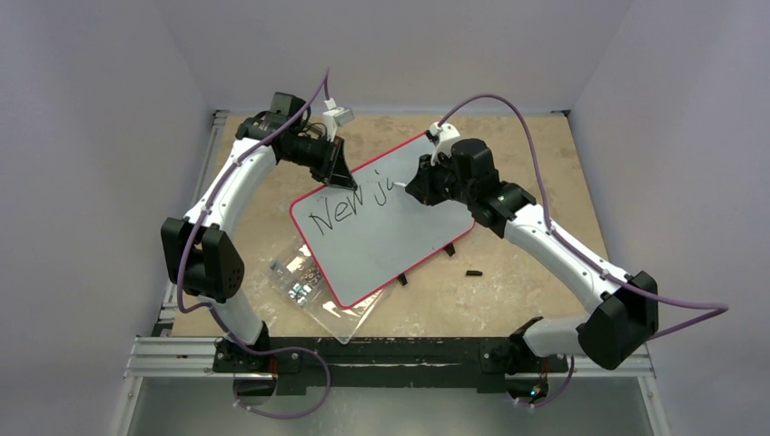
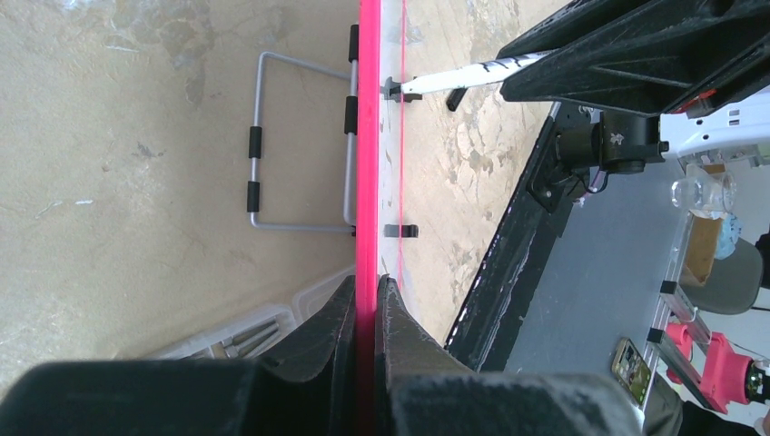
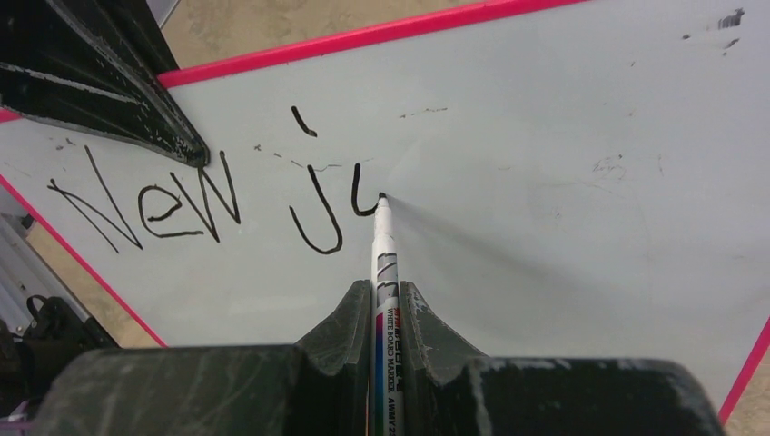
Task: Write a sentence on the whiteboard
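Two white-and-black arms rise from a black rail at the bottom of the top view. Just above the rail, lower left of centre, one clear plastic box (image 1: 313,291) of small metal parts lies on the mottled tan table (image 1: 508,300), partly tucked under the board's near corner. One small black piece (image 1: 473,272) lies alone on the table, right of centre.

The whiteboard (image 1: 390,245) fills the middle of the frame, turned askew: one flat, glossy white rectangle with a thin red rim and rounded corners. In the left wrist view a grey wire stand (image 2: 300,222) shows beneath it.

The sentence (image 1: 350,207) begins at the board's upper left: "New", a dotted "j" and one curved stroke, in thin black lines.

The right gripper (image 3: 388,289) is clamped on one slim white marker (image 3: 383,241), its black tip touching the board at that curved stroke. Farthest up, the left gripper (image 2: 366,283) is pinched tight on the board's red rim (image 2: 368,136).
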Action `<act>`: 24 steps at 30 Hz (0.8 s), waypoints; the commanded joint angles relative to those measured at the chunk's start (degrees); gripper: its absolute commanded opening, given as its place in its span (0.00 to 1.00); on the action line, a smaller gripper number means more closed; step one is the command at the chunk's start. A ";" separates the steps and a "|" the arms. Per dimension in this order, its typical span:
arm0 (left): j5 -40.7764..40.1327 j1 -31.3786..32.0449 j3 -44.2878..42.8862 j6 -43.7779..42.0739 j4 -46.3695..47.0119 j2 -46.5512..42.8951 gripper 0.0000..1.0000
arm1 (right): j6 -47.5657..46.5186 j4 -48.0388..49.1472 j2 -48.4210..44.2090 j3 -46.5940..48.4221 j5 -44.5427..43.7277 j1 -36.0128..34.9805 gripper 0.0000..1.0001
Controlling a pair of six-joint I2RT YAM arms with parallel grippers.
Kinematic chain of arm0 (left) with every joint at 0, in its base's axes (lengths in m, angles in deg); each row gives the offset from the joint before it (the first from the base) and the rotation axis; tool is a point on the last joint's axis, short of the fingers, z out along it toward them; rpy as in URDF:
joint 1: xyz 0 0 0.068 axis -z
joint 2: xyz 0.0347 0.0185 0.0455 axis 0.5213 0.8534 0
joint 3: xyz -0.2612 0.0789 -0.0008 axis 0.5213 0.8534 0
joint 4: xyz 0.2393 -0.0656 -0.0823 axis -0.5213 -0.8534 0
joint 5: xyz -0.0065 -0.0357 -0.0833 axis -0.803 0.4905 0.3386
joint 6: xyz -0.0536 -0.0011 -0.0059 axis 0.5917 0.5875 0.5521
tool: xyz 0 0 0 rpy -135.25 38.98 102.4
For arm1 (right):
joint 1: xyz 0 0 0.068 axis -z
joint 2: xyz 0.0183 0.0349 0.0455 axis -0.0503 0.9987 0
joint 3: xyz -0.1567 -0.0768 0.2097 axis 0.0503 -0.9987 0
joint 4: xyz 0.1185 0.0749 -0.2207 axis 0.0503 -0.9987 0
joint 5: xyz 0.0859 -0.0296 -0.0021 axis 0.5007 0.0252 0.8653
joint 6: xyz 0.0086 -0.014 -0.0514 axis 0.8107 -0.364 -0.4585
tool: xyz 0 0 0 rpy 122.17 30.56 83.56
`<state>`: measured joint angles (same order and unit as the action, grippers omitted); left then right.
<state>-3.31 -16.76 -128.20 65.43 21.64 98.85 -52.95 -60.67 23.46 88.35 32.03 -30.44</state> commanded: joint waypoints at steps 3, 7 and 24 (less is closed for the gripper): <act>-0.60 0.56 0.06 -2.27 0.96 -2.91 0.00 | -1.04 1.01 1.79 4.81 -3.92 0.46 0.00; -0.40 0.55 -0.05 -2.17 1.07 -2.86 0.00 | -1.08 1.13 2.41 5.84 -2.03 0.48 0.00; -0.05 0.55 -0.13 -2.01 1.16 -3.22 0.00 | -0.74 3.33 2.11 3.11 4.43 0.45 0.00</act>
<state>-3.05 -16.74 -127.99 65.45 21.79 98.61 -53.02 -59.69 25.43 91.85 35.62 -30.07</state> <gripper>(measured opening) 0.048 0.094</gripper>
